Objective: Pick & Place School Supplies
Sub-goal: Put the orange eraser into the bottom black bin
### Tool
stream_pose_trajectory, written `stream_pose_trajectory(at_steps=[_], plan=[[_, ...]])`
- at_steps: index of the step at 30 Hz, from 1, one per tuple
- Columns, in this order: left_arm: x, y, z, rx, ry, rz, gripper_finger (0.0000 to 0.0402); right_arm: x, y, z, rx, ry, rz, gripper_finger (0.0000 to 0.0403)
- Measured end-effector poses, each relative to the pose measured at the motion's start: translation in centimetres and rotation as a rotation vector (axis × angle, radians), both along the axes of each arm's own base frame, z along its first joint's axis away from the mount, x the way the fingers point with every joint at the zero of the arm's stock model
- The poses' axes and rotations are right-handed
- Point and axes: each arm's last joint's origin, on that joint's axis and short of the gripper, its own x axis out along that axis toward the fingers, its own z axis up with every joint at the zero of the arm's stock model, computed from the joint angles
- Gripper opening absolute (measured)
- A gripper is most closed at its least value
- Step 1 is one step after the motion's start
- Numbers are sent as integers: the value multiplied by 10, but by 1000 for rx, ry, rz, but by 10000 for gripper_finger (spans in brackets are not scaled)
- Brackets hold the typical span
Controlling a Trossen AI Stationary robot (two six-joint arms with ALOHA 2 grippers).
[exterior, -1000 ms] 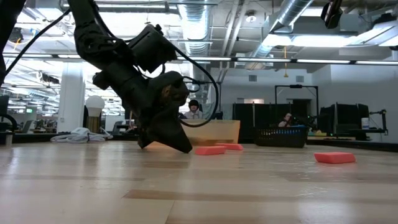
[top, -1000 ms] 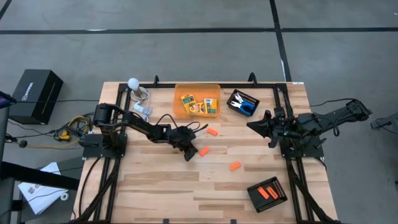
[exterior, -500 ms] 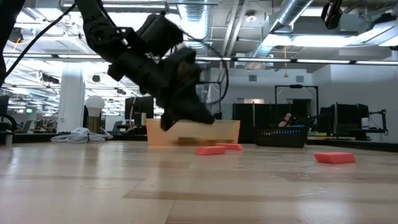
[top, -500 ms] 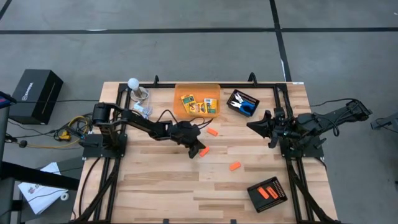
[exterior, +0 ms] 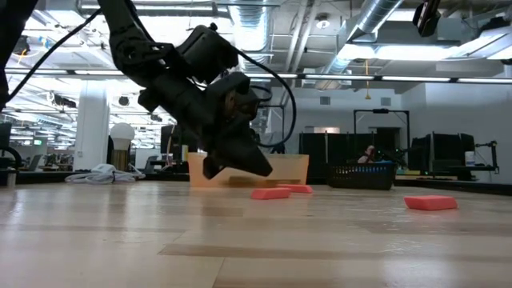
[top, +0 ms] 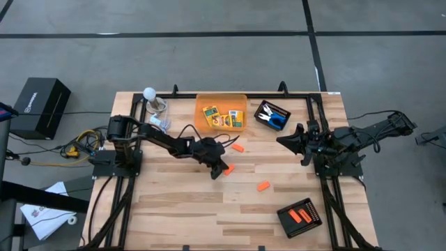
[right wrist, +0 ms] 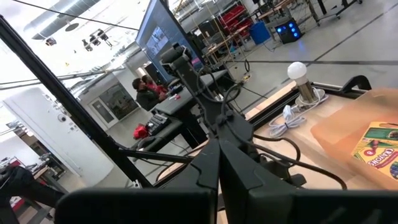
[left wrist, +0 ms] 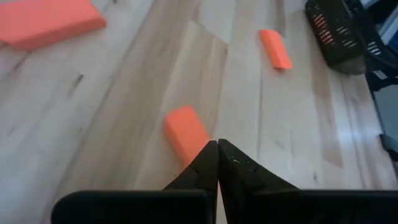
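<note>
Orange bin (top: 201,116): crayon boxes (top: 221,116). Black tray (top: 286,221): orange pieces (top: 300,213).

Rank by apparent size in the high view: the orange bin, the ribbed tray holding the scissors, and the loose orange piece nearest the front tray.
1. orange bin
2. ribbed tray holding the scissors
3. loose orange piece

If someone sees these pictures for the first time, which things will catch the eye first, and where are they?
First, the left gripper, shut and empty, reaching to the table's middle just above an orange piece; two more orange pieces lie loose nearby. Next, the translucent orange bin at the far edge, with crayon boxes inside. The right gripper waits, shut, at the right side.
</note>
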Motion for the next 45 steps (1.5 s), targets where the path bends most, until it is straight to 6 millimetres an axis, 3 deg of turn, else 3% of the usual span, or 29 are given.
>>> stream_pose_trajectory(at_steps=[24, 45], plan=[[8, 0, -14, -20, 42, -26, 0, 0, 0, 1, 3, -7, -1, 0], [-2, 1, -23, 0, 108, -20, 0, 0, 1, 0, -1, -1, 21, 0]])
